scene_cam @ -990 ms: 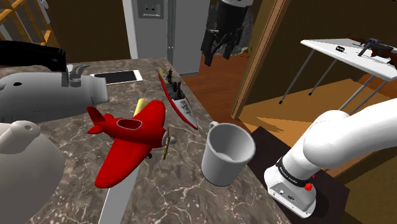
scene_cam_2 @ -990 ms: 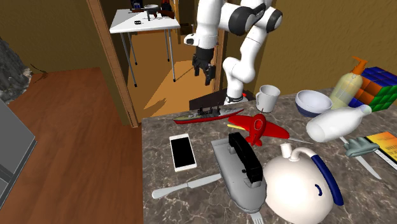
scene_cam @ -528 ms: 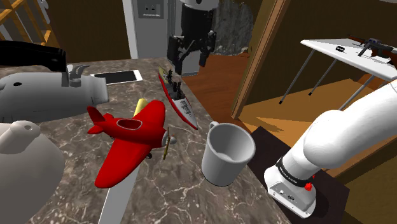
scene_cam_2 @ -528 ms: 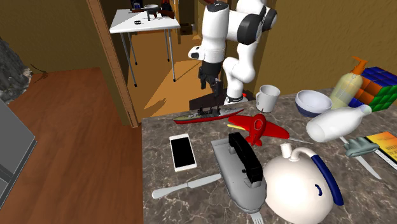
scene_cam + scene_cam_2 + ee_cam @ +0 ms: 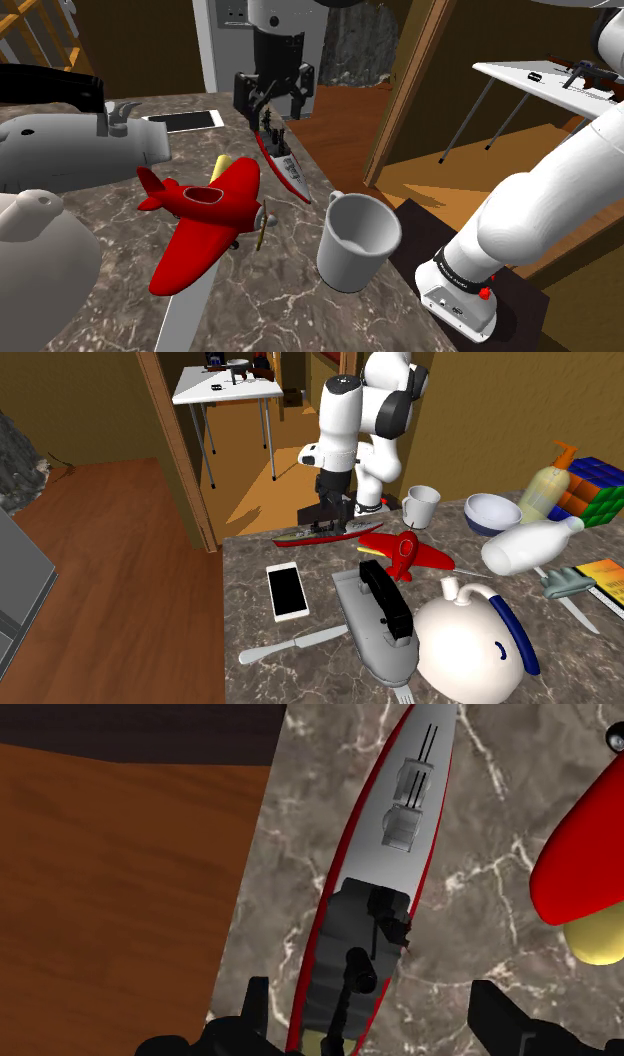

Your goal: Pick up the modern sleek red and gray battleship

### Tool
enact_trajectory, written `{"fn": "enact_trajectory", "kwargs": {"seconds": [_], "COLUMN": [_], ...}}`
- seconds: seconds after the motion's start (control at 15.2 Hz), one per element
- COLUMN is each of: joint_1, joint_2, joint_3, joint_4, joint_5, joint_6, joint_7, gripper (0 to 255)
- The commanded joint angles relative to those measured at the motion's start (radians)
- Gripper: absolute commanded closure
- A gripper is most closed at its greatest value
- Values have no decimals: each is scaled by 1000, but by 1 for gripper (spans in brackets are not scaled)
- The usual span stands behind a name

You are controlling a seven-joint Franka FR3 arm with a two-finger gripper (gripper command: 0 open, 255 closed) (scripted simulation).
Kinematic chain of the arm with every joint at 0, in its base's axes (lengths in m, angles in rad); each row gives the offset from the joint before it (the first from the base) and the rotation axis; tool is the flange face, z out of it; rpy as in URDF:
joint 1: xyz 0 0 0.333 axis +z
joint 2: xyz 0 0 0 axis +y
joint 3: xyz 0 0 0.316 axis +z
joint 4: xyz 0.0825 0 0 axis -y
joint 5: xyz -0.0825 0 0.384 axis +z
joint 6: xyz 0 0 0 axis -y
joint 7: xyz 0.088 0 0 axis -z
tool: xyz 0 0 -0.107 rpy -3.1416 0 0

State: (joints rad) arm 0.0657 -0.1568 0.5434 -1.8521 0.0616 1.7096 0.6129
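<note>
Two fingers (image 5: 495, 1014) spread, your gripper (image 5: 375, 1002) hangs over the battleship (image 5: 398, 854), long hull running under the gap, nearer one finger, so pinch across the beam.

The marbled counter (image 5: 290, 310) carries a battleship (image 5: 288, 168), red toy plane (image 5: 205, 220), mug (image 5: 355, 245), phone (image 5: 183, 121) and teapot (image 5: 40, 260).

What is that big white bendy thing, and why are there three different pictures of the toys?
It is a white robot arm with a black pincer for grabbing. Two pictures come from cameras standing around the marbled brown counter. The third comes from a camera on the arm's hand, looking down past its fingers. On the counter lie a slim red and grey toy battleship, a red toy plane and a white mug. The pincer hangs open over the ship, holding nothing yet.
</note>
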Motion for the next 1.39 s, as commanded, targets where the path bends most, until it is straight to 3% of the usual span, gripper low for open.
{"fn": "enact_trajectory", "kwargs": {"seconds": [0.0,0.2,0.26,0.86,1.32], "joint_1": [1,1,1,1,-1], "joint_2": [-1,-2,-2,-2,7], "joint_3": [1,2,2,2,0], "joint_4": [-28,-50,-50,-50,52], "joint_5": [1,2,2,2,-4], "joint_6": [27,49,49,49,-46], "joint_7": [0,0,0,0,2], "gripper": [0,0,255,255,255]}}
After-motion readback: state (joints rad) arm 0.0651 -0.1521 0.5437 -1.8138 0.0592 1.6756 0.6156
